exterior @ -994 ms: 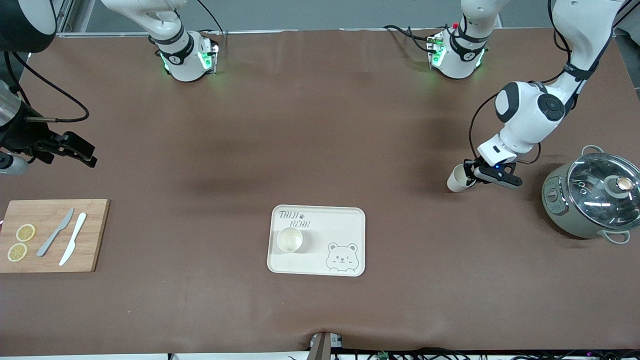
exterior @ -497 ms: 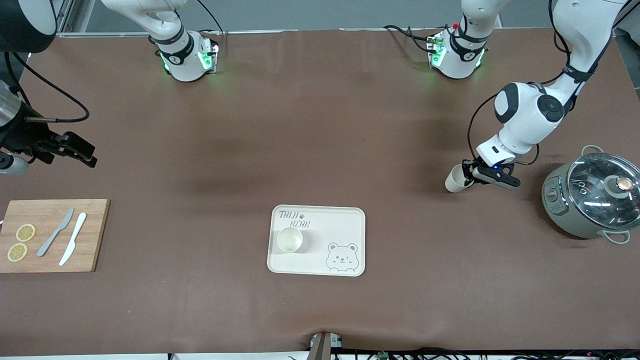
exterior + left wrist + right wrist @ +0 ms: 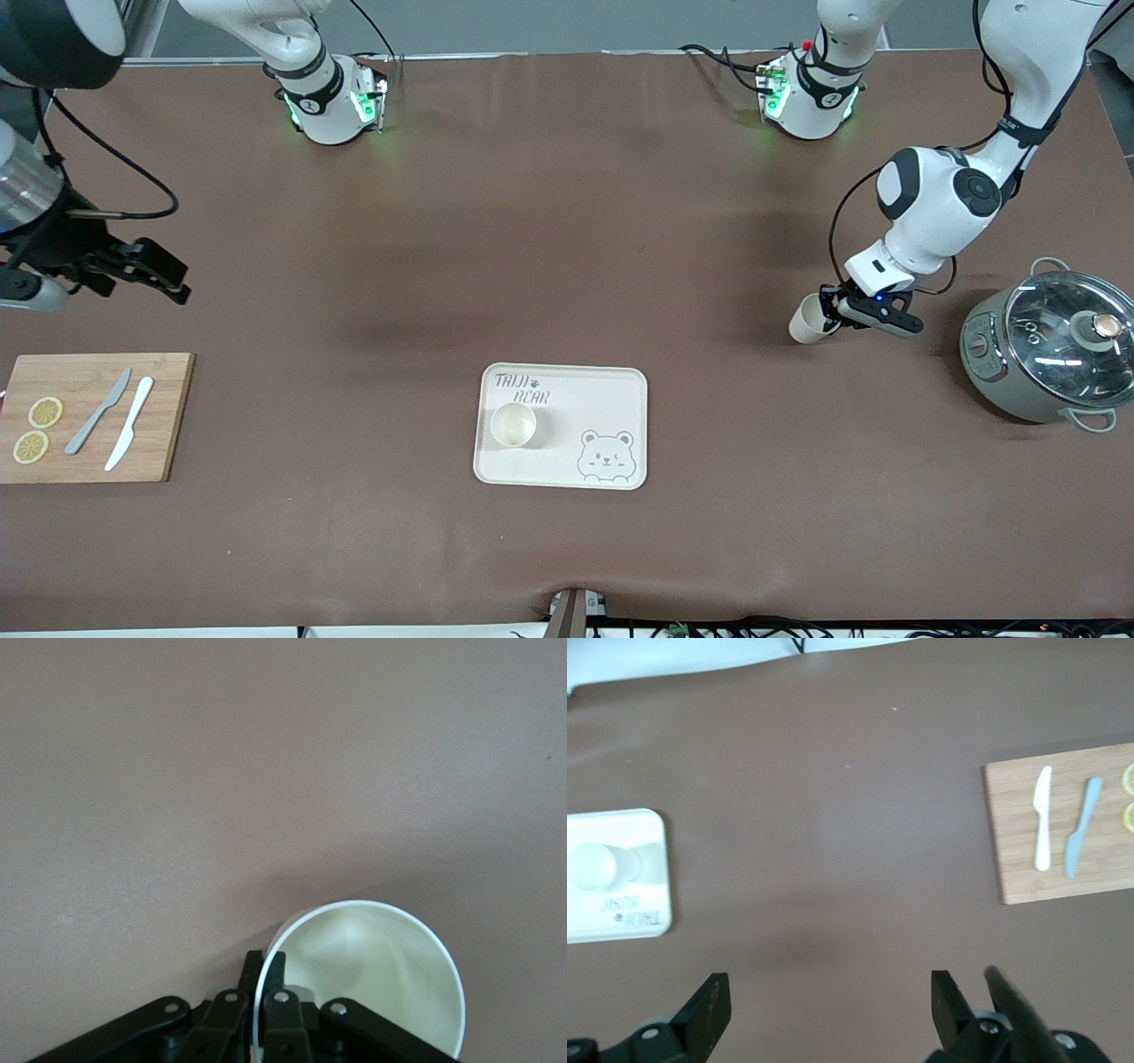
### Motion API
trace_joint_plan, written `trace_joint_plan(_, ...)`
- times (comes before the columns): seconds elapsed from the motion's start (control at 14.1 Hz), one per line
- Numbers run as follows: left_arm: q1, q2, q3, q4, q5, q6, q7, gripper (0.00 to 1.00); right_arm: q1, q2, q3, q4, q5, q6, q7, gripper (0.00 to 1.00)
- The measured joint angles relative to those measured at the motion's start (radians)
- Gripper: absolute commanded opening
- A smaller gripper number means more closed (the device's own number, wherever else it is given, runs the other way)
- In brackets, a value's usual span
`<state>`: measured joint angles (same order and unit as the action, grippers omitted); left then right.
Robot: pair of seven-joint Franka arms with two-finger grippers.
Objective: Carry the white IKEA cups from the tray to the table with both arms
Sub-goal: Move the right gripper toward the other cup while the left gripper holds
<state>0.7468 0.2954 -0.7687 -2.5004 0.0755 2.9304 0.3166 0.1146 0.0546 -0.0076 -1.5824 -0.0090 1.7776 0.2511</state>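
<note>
One small cream-white handleless tapered cup point(image 3: 809, 319) is already off the tray, pinched by its rim in the left claw point(image 3: 833, 312): one finger inside the wall, one outside, pressed together on it, as the left wrist view shows point(image 3: 359, 979). This cup is tilted, not upright. Its long axis leans with the narrow base pointing toward the right arm's end of the tabletop and the open mouth toward the claw. It sits low over the bare matte brown tabletop point(image 3: 567, 230), between the tray and the grey-green lidded cooking pot point(image 3: 1045, 346); I cannot tell whether its base touches the mat. So the first transfer looks nearly done, judged from this: setting down upright and release remain.

The second identical cream-white cup point(image 3: 513, 424) stands upright in the cream rounded-rectangle tray with the bear drawing point(image 3: 611, 390), mouth up, axis vertical, just under the grey lettering. It is untouched, and moving it is the whole remaining half of the task.

The right claw point(image 3: 146, 266) hangs with its fingers spread wide and nothing between them, over the tabletop at the right arm's end, to one side of the bamboo cutting board point(image 3: 168, 416) carrying two knives and lemon slices, well apart from the tray.
</note>
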Motion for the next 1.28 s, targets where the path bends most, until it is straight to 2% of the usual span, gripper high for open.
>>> trace_joint_plan(0.28,0.000,0.015,0.000,0.012,0.000,0.006,0.002,0.00,0.142,0.075,0.005,-0.002,0.001,0.126,0.260,1.00)
trace_joint_plan(0.5,0.000,0.040,0.000,0.022,0.000,0.017,0.017,0.00,0.216,0.163,0.005,0.008,-0.007,0.164,0.399,1.00)
trace_joint_plan(0.92,0.001,0.075,0.008,0.039,0.020,0.028,0.041,0.00,0.300,0.323,0.003,0.046,-0.052,0.301,0.560,1.00)
trace_joint_plan(1.28,0.003,0.076,0.051,0.052,0.085,0.028,0.041,0.00,0.335,0.417,0.003,0.092,-0.090,0.336,0.693,1.00)
